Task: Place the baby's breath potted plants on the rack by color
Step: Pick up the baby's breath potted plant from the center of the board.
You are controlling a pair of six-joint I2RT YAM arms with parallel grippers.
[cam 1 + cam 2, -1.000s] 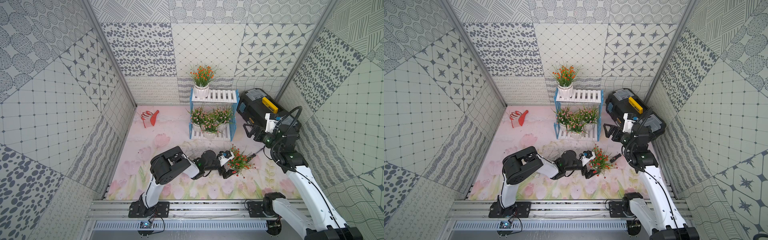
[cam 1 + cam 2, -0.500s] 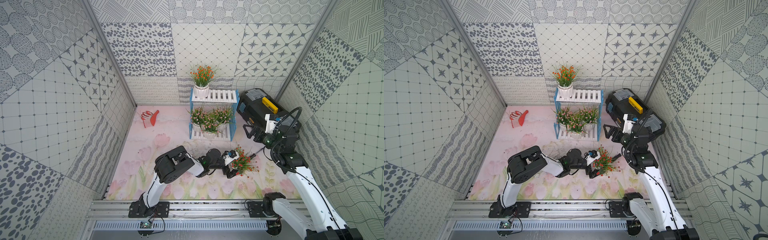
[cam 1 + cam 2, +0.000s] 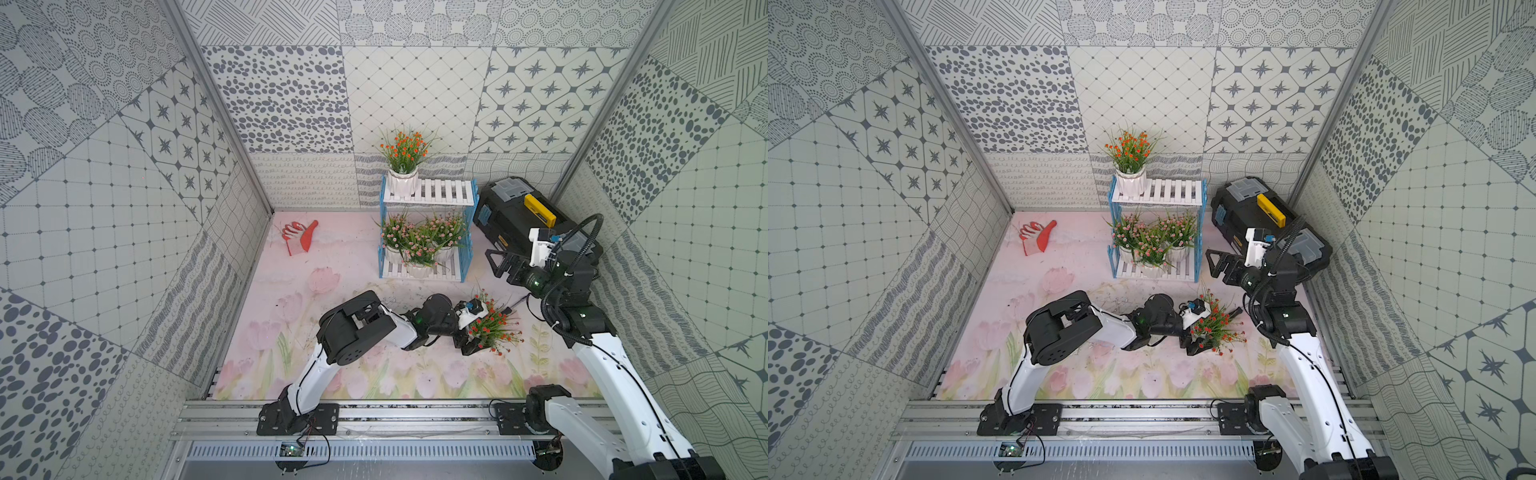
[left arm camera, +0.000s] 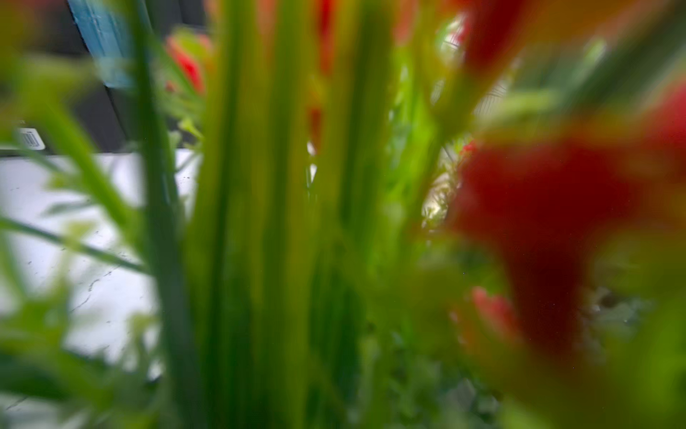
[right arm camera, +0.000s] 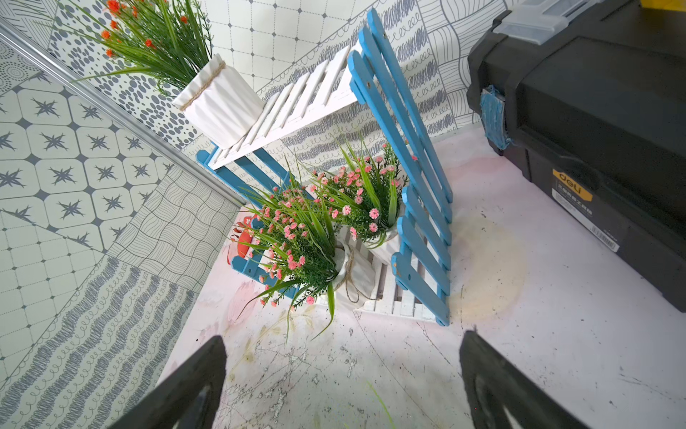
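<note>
The rack stands at the back of the mat. An orange-red baby's breath plant sits at the left end of its top board. Three pink ones crowd the lower tier. Another orange-red plant is low over the mat in front of the rack, with my left gripper at its base, open around it. Its pot and the fingertips are hidden under foliage. The left wrist view shows only blurred leaves. My right gripper hangs open and empty, right of the rack and facing it.
A black toolbox with a yellow handle stands right of the rack, behind my right arm. Red and white gloves lie at the back left. A small dark item lies beside the plant at my left gripper. Patterned walls enclose three sides.
My left arm has reached further right, and the orange-red plant has travelled right with the gripper. The right arm has stayed still with its jaws open.
</note>
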